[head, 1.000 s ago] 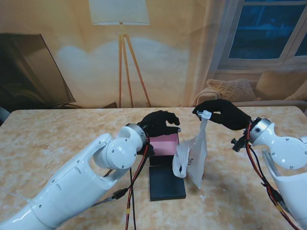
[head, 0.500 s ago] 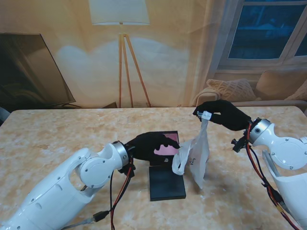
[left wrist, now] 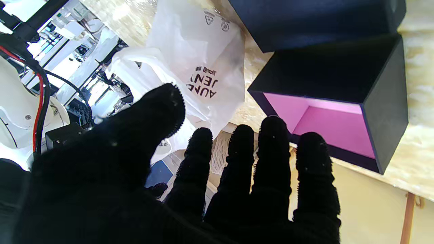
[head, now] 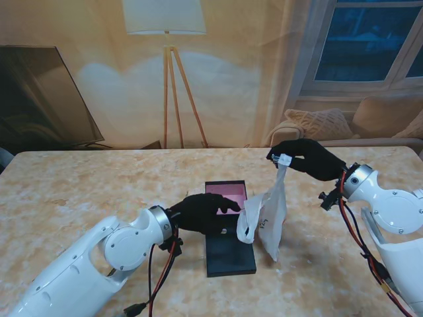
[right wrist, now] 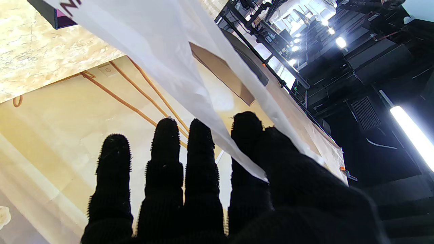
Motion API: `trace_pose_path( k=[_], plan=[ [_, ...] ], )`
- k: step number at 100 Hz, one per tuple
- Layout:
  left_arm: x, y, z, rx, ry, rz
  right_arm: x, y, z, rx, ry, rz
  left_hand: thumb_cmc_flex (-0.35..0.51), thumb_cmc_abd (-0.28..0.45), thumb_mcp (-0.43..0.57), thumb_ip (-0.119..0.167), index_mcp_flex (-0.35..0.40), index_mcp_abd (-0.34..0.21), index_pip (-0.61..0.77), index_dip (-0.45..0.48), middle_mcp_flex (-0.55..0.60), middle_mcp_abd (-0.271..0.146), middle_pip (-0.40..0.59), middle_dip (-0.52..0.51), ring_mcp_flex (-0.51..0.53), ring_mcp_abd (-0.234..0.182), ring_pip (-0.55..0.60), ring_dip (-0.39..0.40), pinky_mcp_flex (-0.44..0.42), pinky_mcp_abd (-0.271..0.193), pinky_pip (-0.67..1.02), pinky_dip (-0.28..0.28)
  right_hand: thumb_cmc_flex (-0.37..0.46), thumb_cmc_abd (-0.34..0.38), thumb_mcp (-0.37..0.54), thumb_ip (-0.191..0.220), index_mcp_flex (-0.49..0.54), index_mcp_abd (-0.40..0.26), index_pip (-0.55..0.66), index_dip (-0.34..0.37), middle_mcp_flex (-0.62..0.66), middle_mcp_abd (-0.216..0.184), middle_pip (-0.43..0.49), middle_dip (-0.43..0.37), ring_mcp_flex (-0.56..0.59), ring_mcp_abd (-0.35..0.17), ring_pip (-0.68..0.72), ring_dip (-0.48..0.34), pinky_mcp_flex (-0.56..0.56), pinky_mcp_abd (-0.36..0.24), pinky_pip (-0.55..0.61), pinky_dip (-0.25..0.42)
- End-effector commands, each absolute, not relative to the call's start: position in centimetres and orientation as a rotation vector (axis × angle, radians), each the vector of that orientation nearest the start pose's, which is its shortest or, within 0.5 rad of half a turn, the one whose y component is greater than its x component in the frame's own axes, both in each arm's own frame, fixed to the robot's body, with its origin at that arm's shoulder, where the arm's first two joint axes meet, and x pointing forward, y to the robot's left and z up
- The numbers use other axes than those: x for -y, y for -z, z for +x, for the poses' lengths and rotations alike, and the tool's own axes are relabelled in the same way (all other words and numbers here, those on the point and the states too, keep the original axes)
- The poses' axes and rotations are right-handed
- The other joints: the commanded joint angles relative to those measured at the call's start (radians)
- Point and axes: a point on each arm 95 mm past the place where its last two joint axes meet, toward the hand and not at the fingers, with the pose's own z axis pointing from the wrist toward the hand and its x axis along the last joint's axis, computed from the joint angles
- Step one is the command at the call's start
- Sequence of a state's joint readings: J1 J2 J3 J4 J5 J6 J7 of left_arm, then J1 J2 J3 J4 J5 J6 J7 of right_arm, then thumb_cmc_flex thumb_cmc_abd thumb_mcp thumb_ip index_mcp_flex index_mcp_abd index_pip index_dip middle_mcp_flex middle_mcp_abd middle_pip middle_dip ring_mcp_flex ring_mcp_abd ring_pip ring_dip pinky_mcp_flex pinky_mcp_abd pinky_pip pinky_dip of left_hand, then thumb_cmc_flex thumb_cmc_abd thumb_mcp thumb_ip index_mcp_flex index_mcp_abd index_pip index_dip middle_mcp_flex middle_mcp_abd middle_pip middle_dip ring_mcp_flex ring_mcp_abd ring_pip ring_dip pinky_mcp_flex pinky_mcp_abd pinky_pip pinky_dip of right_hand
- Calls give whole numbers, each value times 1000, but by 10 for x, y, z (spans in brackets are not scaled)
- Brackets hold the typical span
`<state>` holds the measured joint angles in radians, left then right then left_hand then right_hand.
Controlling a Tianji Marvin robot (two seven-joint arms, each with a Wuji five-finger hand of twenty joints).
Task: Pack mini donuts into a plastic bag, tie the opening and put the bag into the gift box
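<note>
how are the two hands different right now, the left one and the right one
The right hand is raised well off the table, while the left hand sits low by the gift box. The right hand pinches the top of the plastic bag, which hangs from it; the left hand holds nothing, fingers spread, beside the bag. Both wear black gloves.

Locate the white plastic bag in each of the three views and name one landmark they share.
Stand view: the plastic bag hangs from the right hand, right of the gift box.
Left wrist view: the bag fills the middle beyond the left hand, beside the box.
Right wrist view: the bag stretches away from the pinching fingers.
Shared landmark: the gift box, only a corner in the right wrist view.
</note>
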<state>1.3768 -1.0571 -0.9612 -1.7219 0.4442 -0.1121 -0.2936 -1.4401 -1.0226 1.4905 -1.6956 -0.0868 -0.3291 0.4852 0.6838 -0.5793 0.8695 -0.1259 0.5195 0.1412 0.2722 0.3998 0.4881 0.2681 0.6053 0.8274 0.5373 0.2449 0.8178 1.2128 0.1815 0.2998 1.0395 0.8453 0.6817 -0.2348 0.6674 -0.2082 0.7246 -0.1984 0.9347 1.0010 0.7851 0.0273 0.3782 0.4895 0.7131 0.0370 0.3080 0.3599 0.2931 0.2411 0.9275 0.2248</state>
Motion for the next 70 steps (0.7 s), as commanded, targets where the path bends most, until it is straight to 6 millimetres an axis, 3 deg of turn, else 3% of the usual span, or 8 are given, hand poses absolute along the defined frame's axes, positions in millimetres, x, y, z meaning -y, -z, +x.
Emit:
trace_pose_path(
  k=[1, 9, 30, 48, 70],
  plan=[
    [110, 283, 381, -1911, 1960, -1464, 51, 190, 429, 1507, 2374, -1546, -30, -32, 31, -24, 30, -23, 1, 16, 15, -27, 30, 26, 29, -36, 47, 34, 11, -10, 29, 30, 163, 15, 161, 71, 43, -276, 79, 37, 22, -25, -2, 11, 15, -18, 2, 24, -2, -21, 3, -3],
    [109, 284, 376, -1927, 1975, -1486, 51, 190, 429, 1508, 2373, -1546, -31, -31, 29, -25, 36, -31, 0, 15, 31, -35, 54, 49, 48, -42, 77, 53, 21, -7, 39, 34, 163, 15, 161, 71, 43, -276, 79, 37, 21, -25, -2, 11, 13, -17, 2, 24, -3, -19, 2, -3],
    [106, 284, 363, -1931, 2037, -1488, 51, 190, 430, 1509, 2371, -1545, -27, -29, 29, -26, 22, -117, 22, 22, 87, -71, 107, 89, 113, -69, 134, 77, 72, -14, 78, 45, 162, 16, 162, 73, 44, -276, 78, 37, 21, -23, -2, 10, 12, -14, 3, 25, 0, -17, 5, -2],
    [108, 286, 358, -1988, 2050, -1492, 51, 191, 430, 1509, 2369, -1548, -26, -24, 23, -26, -12, -151, 35, 20, 100, -68, 91, 80, 132, -65, 127, 66, 84, -10, 83, 43, 161, 16, 162, 74, 43, -277, 78, 38, 20, -22, -3, 10, 11, -13, 3, 25, -3, -16, 4, -2],
    [118, 292, 358, -2036, 2021, -1539, 52, 191, 431, 1511, 2369, -1543, -30, -18, 19, -23, -34, -98, -12, -26, 100, -67, 81, 68, 136, -68, 130, 57, 86, -11, 84, 39, 161, 16, 163, 74, 43, -278, 77, 39, 20, -21, -3, 10, 9, -12, 3, 25, -3, -17, 4, -2]
  ],
)
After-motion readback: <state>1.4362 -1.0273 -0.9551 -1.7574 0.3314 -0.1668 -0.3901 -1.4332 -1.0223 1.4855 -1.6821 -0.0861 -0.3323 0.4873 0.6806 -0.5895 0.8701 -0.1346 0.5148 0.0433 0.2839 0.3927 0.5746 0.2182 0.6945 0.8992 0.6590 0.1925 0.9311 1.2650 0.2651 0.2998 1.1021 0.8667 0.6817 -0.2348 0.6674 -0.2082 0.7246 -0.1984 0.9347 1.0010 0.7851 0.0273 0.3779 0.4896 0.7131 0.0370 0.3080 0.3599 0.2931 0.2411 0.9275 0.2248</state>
